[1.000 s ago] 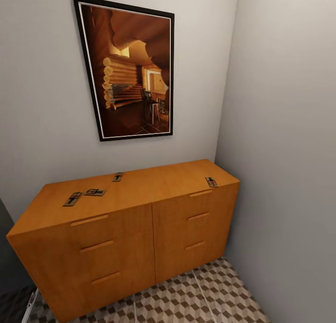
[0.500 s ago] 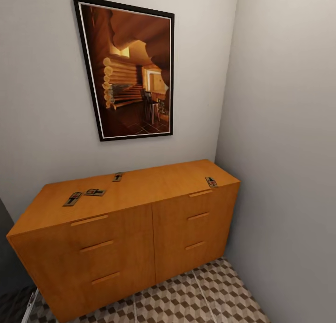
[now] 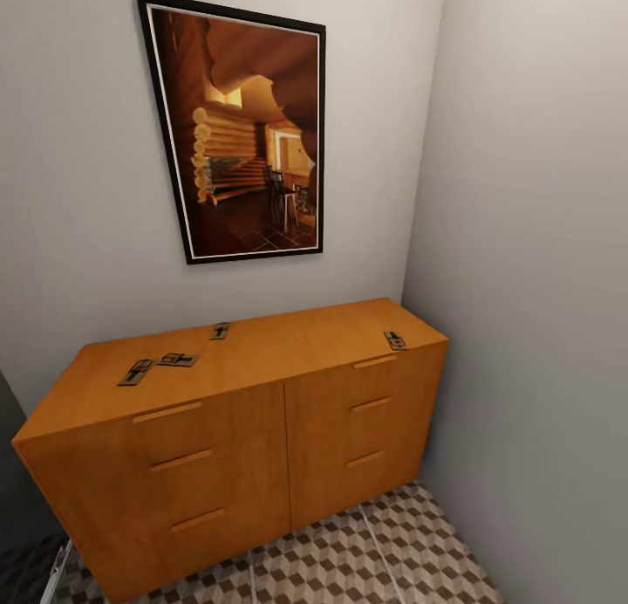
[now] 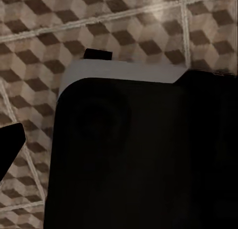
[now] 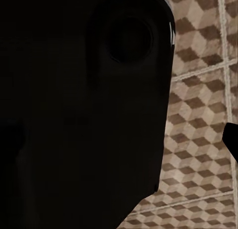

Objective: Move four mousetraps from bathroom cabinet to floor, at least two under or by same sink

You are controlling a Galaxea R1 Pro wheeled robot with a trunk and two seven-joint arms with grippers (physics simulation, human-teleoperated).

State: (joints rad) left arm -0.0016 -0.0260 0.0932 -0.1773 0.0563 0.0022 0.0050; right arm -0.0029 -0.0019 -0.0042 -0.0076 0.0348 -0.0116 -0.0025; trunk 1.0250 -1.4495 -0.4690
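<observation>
four mousetraps flat on cabinet [image 3: 262,360] top: leftmost mousetrap [image 3: 135,372] just beside second mousetrap [image 3: 178,359], third mousetrap [image 3: 220,331] near back edge, fourth mousetrap [image 3: 395,340] at right front corner. framed picture [image 3: 244,128] above. bathroom floor [image 3: 349,560] cube-tiled. grippers' state: cannot tell.

The cabinet [image 3: 235,412] is viewed from above by the head camera; the bathroom floor [image 4: 124,25] is faced closely by both wrist cameras.

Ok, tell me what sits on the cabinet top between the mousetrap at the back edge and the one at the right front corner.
Nothing: in the head view, the cabinet top is bare wood between the back-edge mousetrap and the right-corner mousetrap.
</observation>
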